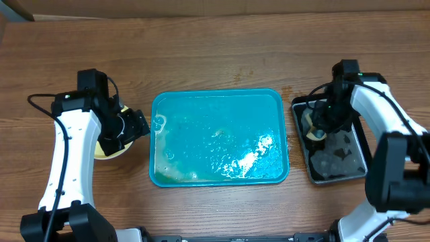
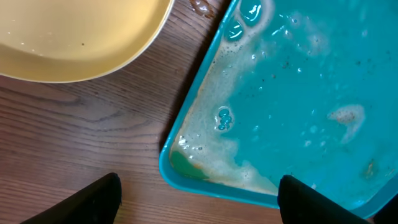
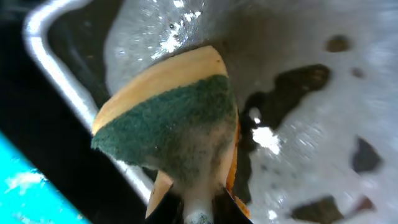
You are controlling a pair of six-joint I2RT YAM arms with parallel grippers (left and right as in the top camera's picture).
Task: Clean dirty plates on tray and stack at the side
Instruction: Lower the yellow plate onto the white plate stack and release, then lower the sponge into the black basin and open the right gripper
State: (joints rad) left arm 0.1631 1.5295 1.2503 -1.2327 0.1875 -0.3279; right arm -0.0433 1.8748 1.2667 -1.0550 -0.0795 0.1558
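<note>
Wooden table [image 1: 215, 54]: right gripper [image 1: 316, 126] pinches sponge [image 3: 168, 130] inside black tray [image 1: 295, 144]

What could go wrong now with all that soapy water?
1. The sponge in the right gripper looks soaked and foamy; lifted away from the black tray, it may drip on the table.
2. The blue tray holds soapy water; if the open left gripper bumps its corner, some could slosh out.
3. The yellow plate looks wet, so it might slip when gripped.
</note>
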